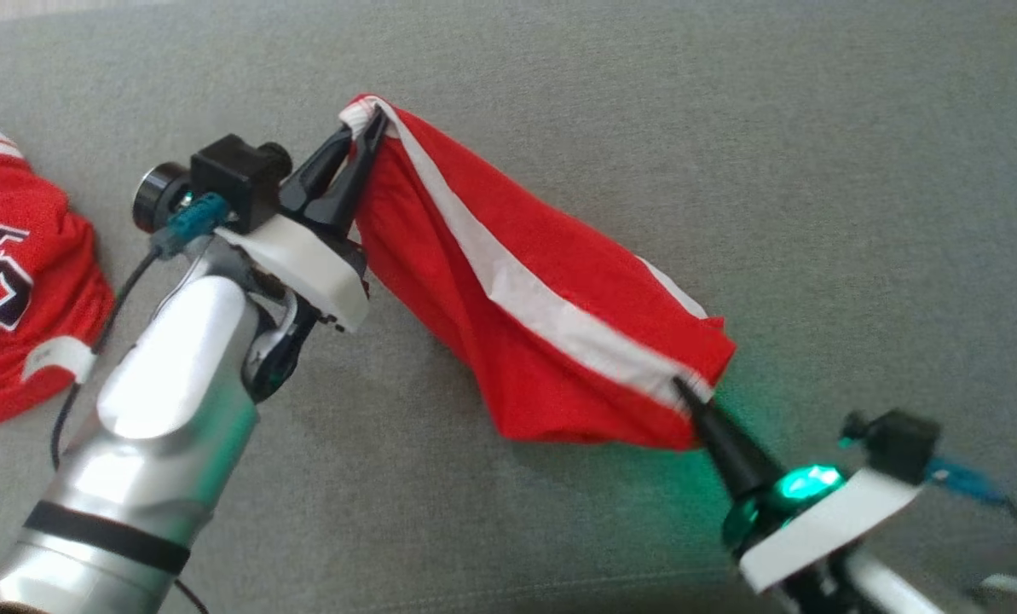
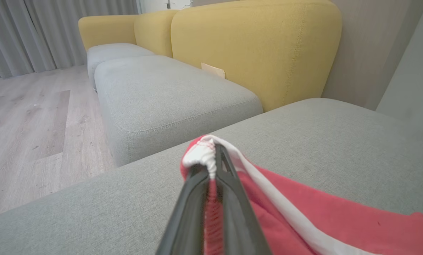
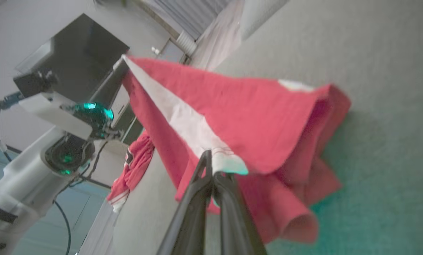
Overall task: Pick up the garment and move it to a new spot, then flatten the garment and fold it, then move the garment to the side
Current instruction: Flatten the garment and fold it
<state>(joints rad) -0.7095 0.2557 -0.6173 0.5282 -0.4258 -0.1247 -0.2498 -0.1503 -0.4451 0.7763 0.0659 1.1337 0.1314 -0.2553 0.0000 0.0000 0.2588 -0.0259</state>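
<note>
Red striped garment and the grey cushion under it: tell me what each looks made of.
Red striped garment: thin, soft, matte knit fabric, probably polyester, since it drapes and bunches in loose folds. Grey cushion: padded upholstery in a matte woven cloth, with a fine flecked weave visible across its surface.

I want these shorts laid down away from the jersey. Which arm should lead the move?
Right, probably: the right fingers pinch the shorts over bare grey cushion, while the left fingers, also clamped on them, sit nearer the jersey.
</note>
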